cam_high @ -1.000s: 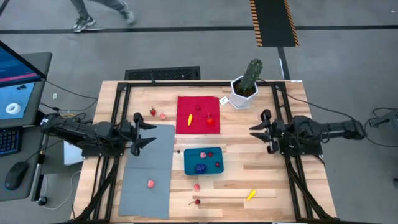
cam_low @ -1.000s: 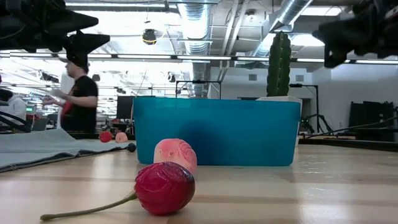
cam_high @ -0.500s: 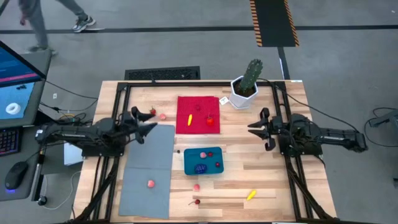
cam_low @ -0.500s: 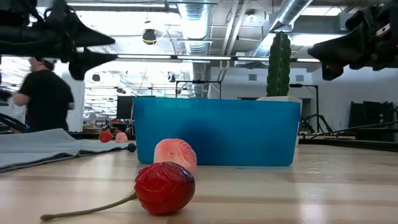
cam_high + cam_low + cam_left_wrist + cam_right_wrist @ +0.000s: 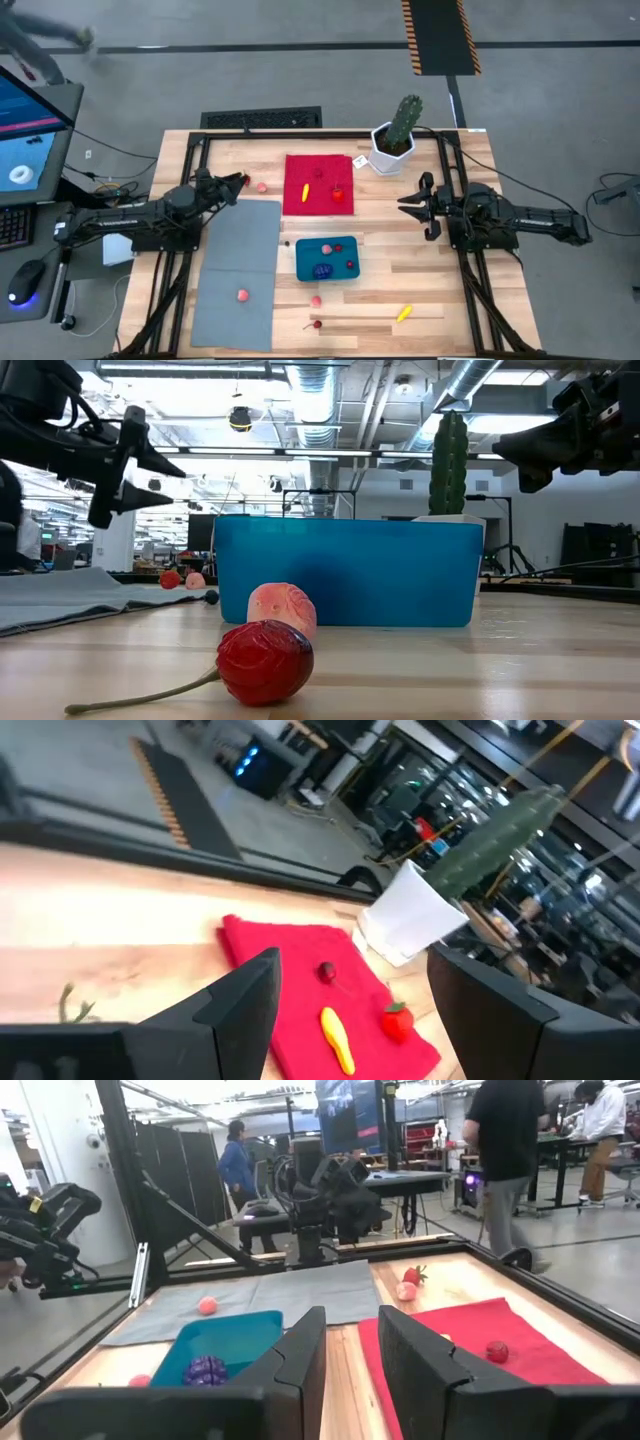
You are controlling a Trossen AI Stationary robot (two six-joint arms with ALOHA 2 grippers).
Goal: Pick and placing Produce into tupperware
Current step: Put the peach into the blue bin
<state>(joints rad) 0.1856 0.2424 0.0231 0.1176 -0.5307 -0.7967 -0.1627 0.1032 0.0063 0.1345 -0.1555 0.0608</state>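
- Near edge of the table, at 6 o'clock in the high view: we see a red cherry (image 5: 265, 661) with its stem lying on bare wood, a pink piece (image 5: 283, 607) just behind it, and a yellow piece (image 5: 404, 313) toward 5 o'clock.
- Centre: the tupperware (image 5: 303, 268), a teal container, holds a dark blue-purple cluster (image 5: 322, 270) and three small red or pink pieces.
- At 8 o'clock, one pink piece (image 5: 242, 295) lies on the grey mat (image 5: 240, 240).
- At 12 o'clock, the red cloth (image 5: 295, 170) carries a yellow banana-like piece (image 5: 336, 1038), a strawberry (image 5: 397, 1018) and a cherry.
- At 10 o'clock, the left gripper (image 5: 232, 184) hovers, jaws spread and empty, near a strawberry and a pink piece (image 5: 262, 186) on the wood.
- At 3 o'clock, the right gripper (image 5: 413, 206) waits, jaws apart, holding nothing.
- Farthest, at 1 o'clock: a cactus in a white pot (image 5: 392, 150).
- Risk, in our judgement: these pieces are tiny and rounded, so a slightly off-centre closure could squirt one sideways and send it rolling off the wood.
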